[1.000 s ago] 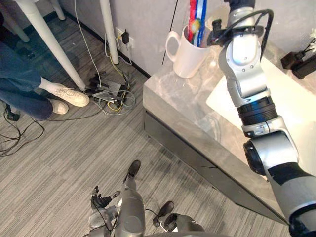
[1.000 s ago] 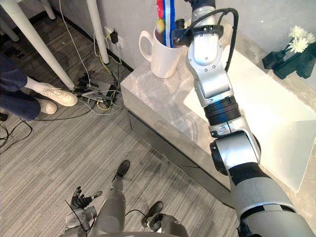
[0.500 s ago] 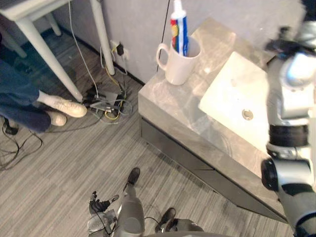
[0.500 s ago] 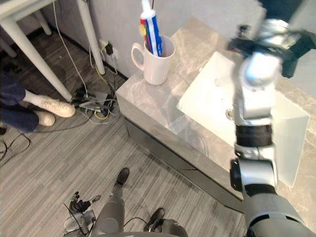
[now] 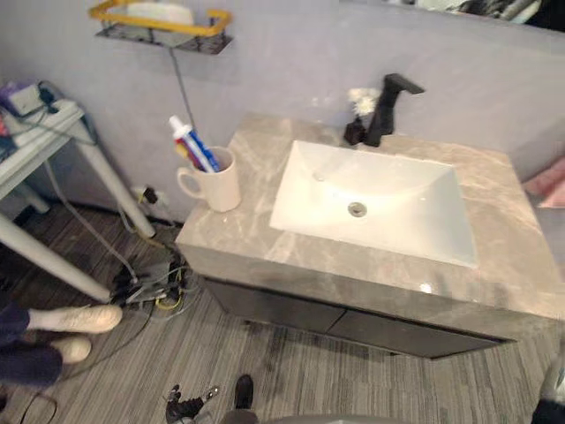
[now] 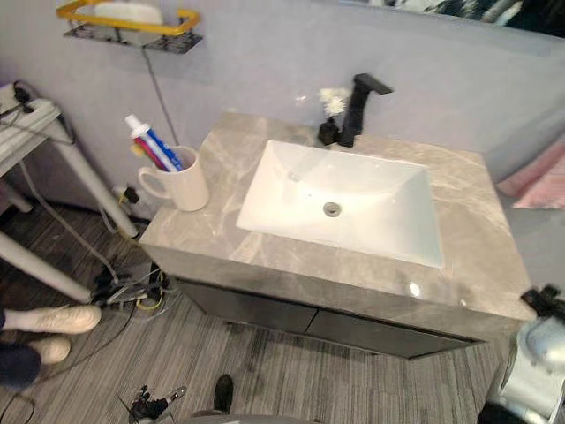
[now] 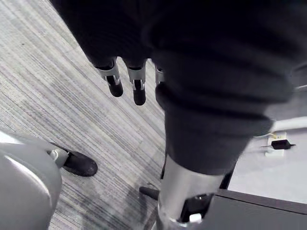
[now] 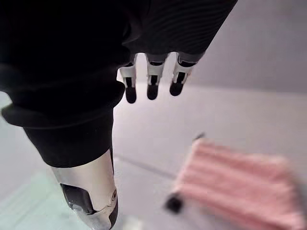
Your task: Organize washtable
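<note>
Left eye view looks down on a grey marbled counter (image 5: 499, 234) with a white rectangular sink (image 5: 388, 208) set into it. A white mug (image 5: 219, 184) stands upright at the counter's left end, just beside the sink and near the front corner. A toothpaste tube (image 5: 191, 144) sits in the mug with its cap up, leaning to the left. Behind the sink a black faucet (image 5: 387, 108) rises by the wall, with small white flowers (image 5: 360, 99) in a dark holder touching its left side. A yellow-rimmed shelf (image 5: 161, 24) hangs on the wall above and to the left of the mug. A pink striped cloth (image 5: 549, 181) shows past the counter's right end.

On the striped floor (image 5: 106, 380) to the left lie tangled cables (image 5: 154, 287) and a person's pale shoes (image 5: 75, 320), beside a white table (image 5: 53, 141).

The left hand (image 7: 139, 86) hangs above the floor, its fingers (image 7: 114, 81) straight, side by side and holding nothing. The right hand (image 8: 151, 80) is raised in front of the pink cloth, its fingers (image 8: 130, 84) also straight and empty.
</note>
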